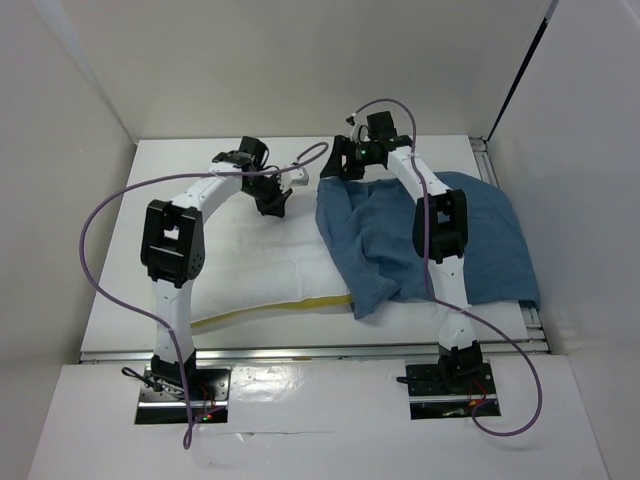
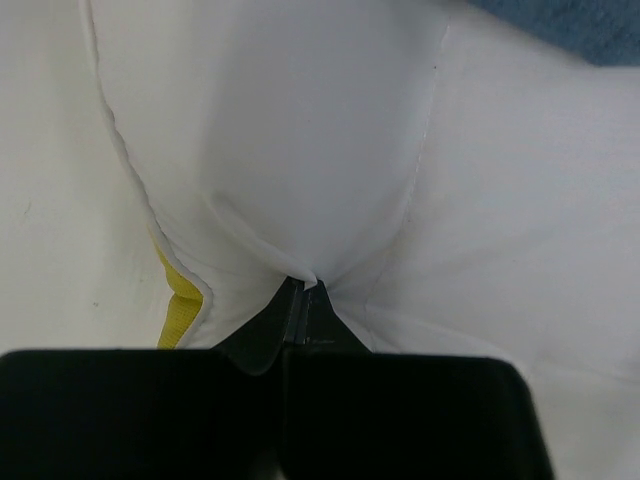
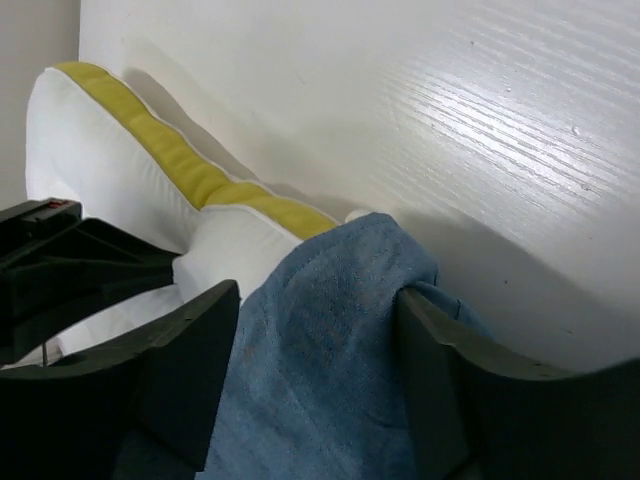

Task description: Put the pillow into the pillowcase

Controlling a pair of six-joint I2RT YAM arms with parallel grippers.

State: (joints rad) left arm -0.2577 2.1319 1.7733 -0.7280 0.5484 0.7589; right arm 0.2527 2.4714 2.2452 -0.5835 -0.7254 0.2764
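I'm watching the pillow (image 1: 260,262) lying flat across the desk (image 1: 175,158), left of centre, its yellow band (image 1: 270,308) showing along the near edge. Its right end is sitting under the rumpled pillowcase (image 1: 490,240), which is spreading over the right half. My left gripper (image 1: 275,205) is clamped tight on a pinch of white pillow fabric at the far edge, the cloth puckering into the closed tips. My right gripper (image 1: 335,165) is hanging at the case's far left corner with its fingers (image 3: 215,320) apart, a fold of blue cloth bunching between them and draping onto one.
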